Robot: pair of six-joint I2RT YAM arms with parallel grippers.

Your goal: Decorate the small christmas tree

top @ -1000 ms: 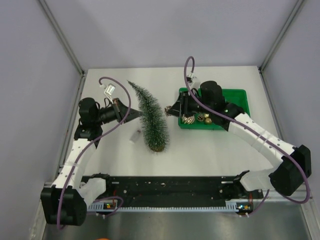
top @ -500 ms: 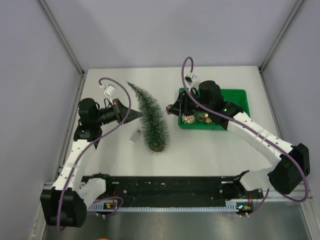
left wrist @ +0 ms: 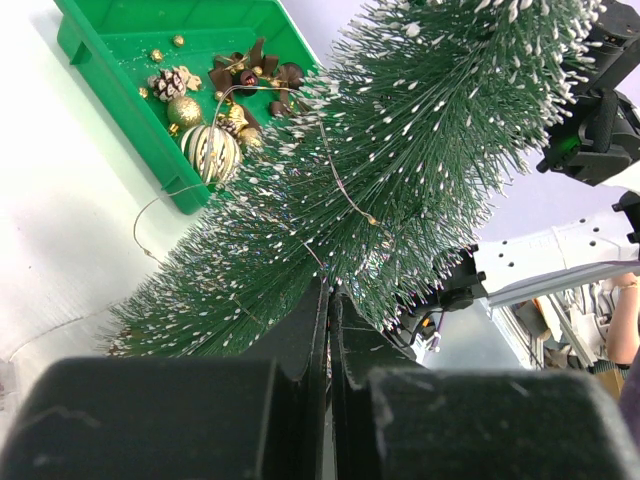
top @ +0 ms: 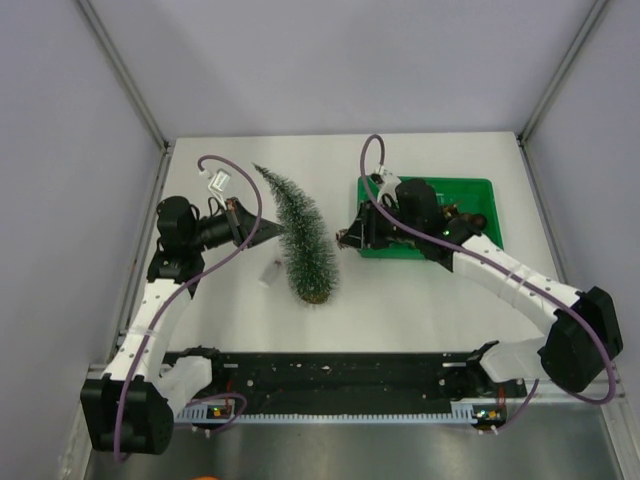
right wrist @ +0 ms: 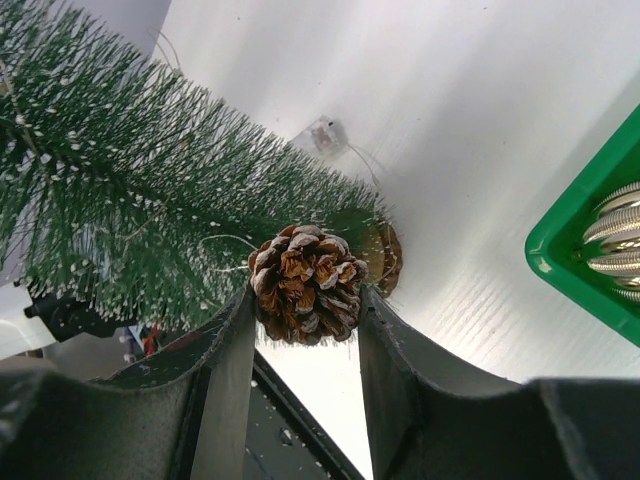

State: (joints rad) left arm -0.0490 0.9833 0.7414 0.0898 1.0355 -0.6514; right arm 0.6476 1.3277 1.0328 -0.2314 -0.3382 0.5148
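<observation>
The small christmas tree [top: 303, 228] stands tilted on its brown disc base [top: 313, 292] at mid table. A thin light string wire [left wrist: 345, 195] runs through its branches [left wrist: 400, 150]. My left gripper [top: 277, 231] is at the tree's left side. In the left wrist view its jaws [left wrist: 328, 290] are shut among the bristles, with the wire running into the tips. My right gripper [top: 343, 237] is just right of the tree, shut on a brown pine cone [right wrist: 307, 283] close to the lower branches [right wrist: 150, 200] and the base [right wrist: 387, 255].
A green tray [top: 480, 190] of ornaments sits right of the tree, under my right arm; it holds a gold striped ball [left wrist: 212, 150], gold balls and another pine cone [left wrist: 172, 80]. A small white battery box [top: 268, 272] lies left of the tree's base. Walls enclose the table.
My right gripper has moved from over the tray's left edge down and toward the tree's lower part, carrying the pine cone. The left arm and the tree have not moved.
</observation>
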